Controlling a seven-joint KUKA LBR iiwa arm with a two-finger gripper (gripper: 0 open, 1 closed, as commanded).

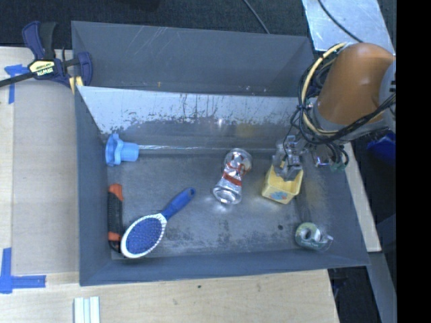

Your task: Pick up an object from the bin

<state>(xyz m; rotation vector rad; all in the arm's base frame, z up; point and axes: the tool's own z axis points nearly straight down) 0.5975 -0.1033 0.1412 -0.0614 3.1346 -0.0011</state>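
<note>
I am hanging my gripper [289,161] over the yellow block's [280,188] upper edge, its openness I cannot tell; biting only that edge, the block could be slipping free.

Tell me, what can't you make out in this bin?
Camera view:
Yellow block: its top is hidden under the end of the arm.
Clear bottle: its red marking is too small to read.
Black tool by the left wall: its lower end is hidden behind the blue brush.
</note>
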